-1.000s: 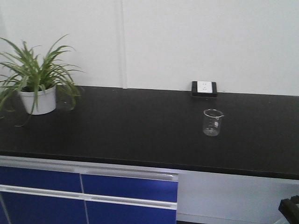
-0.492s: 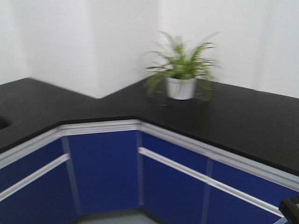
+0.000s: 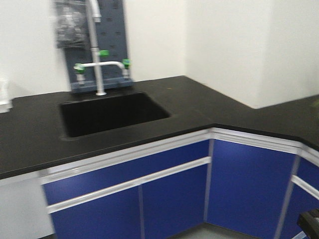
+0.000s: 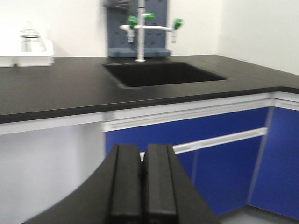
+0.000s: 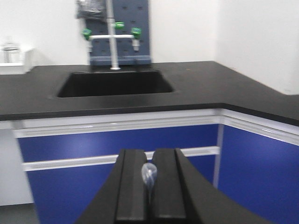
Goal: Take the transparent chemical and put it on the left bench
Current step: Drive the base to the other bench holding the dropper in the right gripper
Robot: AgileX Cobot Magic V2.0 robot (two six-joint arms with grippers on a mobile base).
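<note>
1. The right gripper [image 5: 149,156] points forward at the left bench [image 5: 196,88]. It hangs higher than the countertop, in front of the blue cabinet fronts [image 5: 117,140] and well apart from them.
2. Its jaws are narrow, pinching the transparent chemical [image 5: 149,175]. The clear bulb shows between the two black fingers, and the stem is hidden below.
3. The left gripper [image 4: 141,150] is posed the same way, aimed at the bench. Its jaws are pressed together with only a thin seam between them and nothing held.
4. On the bench top lies one sunken black sink [image 3: 149,107]. Behind it stand one white faucet [image 3: 99,64] and one grey pegboard [image 3: 112,30].
5. The faucet carries three green knobs [image 3: 103,53].
6. At the far left of the bench sits a white bin [image 4: 35,58] with a clear glass vessel [image 4: 32,39] in it.
7. The counter turns a corner to the right. Nothing stands between the grippers and the bench's white front edge [image 3: 124,152].
</note>
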